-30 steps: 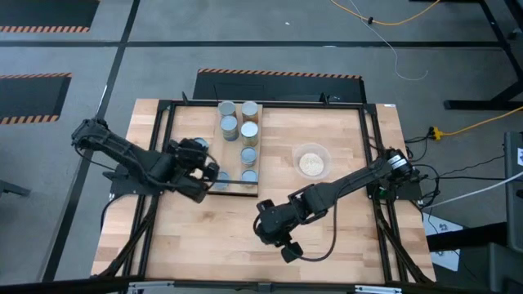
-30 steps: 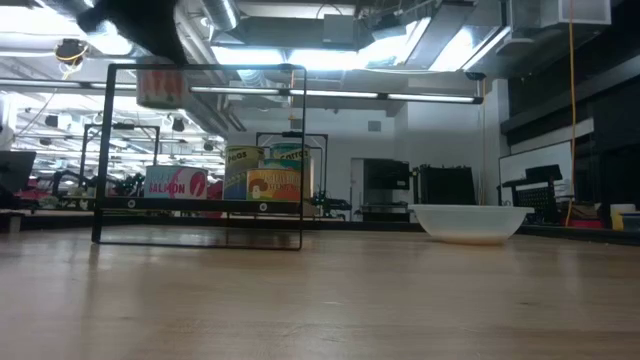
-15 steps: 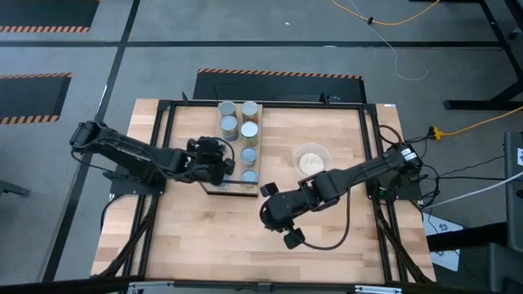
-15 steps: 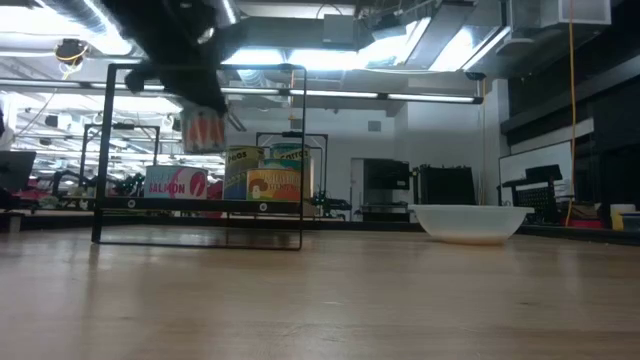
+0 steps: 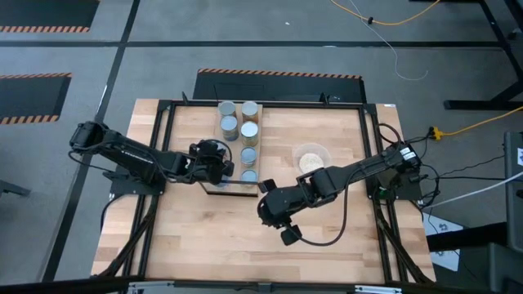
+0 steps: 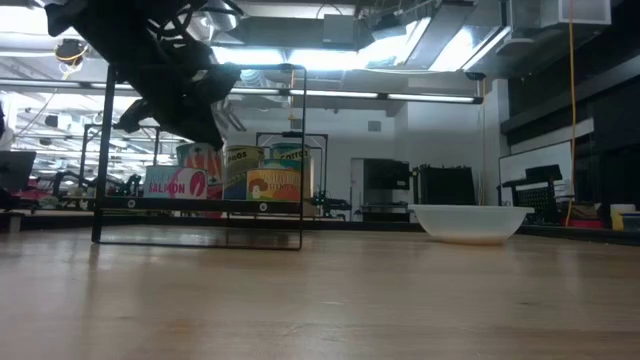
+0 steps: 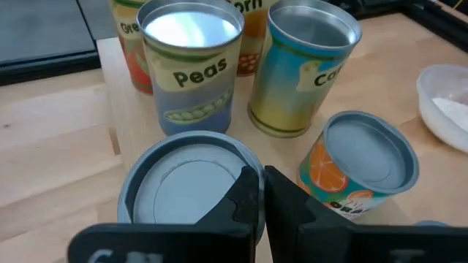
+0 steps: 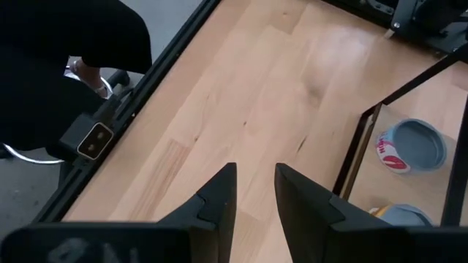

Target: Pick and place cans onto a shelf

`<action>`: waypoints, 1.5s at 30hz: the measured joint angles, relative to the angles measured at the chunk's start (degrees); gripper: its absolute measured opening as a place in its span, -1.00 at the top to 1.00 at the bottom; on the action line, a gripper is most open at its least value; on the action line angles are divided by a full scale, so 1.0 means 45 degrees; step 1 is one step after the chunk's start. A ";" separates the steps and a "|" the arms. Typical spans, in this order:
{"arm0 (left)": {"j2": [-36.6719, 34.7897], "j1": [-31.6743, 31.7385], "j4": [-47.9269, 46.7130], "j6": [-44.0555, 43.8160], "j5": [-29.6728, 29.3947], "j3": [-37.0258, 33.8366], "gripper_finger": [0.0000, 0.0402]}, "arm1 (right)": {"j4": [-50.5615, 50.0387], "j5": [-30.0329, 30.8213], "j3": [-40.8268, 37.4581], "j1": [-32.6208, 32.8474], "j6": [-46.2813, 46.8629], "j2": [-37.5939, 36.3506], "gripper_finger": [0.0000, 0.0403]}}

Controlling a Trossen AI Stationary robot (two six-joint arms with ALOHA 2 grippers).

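**Left gripper closed on a can at the shelf, right arm waiting over bare table**

In the left wrist view, the left gripper is sitting with its two dark fingers pressed together on the rim of the nearest grey-topped can. That can is standing upright, its long axis vertical. Beside it an orange-labelled can is also standing upright, and farther off the Peas can and a yellow-and-blue can are standing side by side, tops facing up.

In the high view, the cans are forming a short column near the frame's centre, running from the middle toward the top edge, on the shelf, whose long axis is running up and down the picture. The left arm is reaching in from the frame's left, stretched nearly level across the table, its wrist ending over the lower end of the column.

The right gripper is hanging below the centre of the high view, over bare wood, well apart from the cans; its fingers are standing parted and holding nothing. A clear bowl is resting right of centre.

In the low view, the left arm is coming down at the upper left onto the shelf's frame.
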 joint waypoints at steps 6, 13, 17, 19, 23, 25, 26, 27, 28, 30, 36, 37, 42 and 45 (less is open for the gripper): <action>0.0000 0.0000 0.0031 0.0010 0.0197 -0.0035 0.98 | 0.0174 -0.0004 0.0000 0.0000 -0.0002 0.0010 0.51; 0.0000 0.0005 0.0024 0.0008 0.0557 -0.0035 0.89 | 0.0174 -0.0004 0.0000 0.0000 0.0000 0.0010 0.51; 0.0000 -0.0003 0.0007 0.0010 0.0680 -0.0035 0.88 | 0.0174 -0.0004 0.0000 0.0000 0.0000 0.0010 0.51; 0.0000 0.0001 0.0001 0.0011 0.0680 -0.0035 0.89 | 0.0172 -0.0004 0.0000 0.0000 0.0029 0.0010 0.51; 0.0000 0.0000 0.0000 0.0010 0.0680 -0.0035 0.88 | 0.0169 -0.0007 0.0000 0.0000 0.0034 0.0010 0.51; 0.0000 0.0000 0.0000 0.0010 0.0680 -0.0035 0.86 | 0.0169 -0.0009 0.0000 0.0000 0.0034 0.0010 0.51; 0.0000 0.0000 0.0000 0.0010 0.0680 -0.0035 0.85 | 0.0169 -0.0007 0.0000 0.0000 0.0034 0.0010 0.51; 0.0000 0.0000 0.0000 0.0015 0.0680 -0.0035 0.83 | 0.0169 -0.0007 0.0000 0.0000 0.0034 0.0010 0.51; 0.0000 0.0000 0.0000 0.0015 0.0680 -0.0035 0.81 | 0.0169 -0.0009 0.0000 0.0000 0.0034 0.0010 0.51; 0.0000 0.0000 0.0000 0.0019 0.0675 -0.0035 0.78 | 0.0169 -0.0007 0.0000 0.0000 0.0034 0.0010 0.51; 0.0000 0.0000 0.0003 0.0019 0.0675 -0.0035 0.66 | 0.0164 -0.0009 0.0000 0.0000 0.0034 0.0013 0.51; 0.0000 0.0000 0.0000 0.0019 0.0667 -0.0035 0.65 | 0.0164 -0.0009 0.0000 0.0000 0.0038 0.0015 0.51; -0.0009 0.0000 0.0001 0.0605 0.0154 -0.0034 0.61 | 0.0164 -0.0009 0.0000 0.0000 0.0039 0.0015 0.51; -0.0044 0.0000 -0.0017 0.1825 -0.0044 0.0159 0.61 | 0.0164 -0.0014 0.0000 0.0000 0.0039 0.0015 0.51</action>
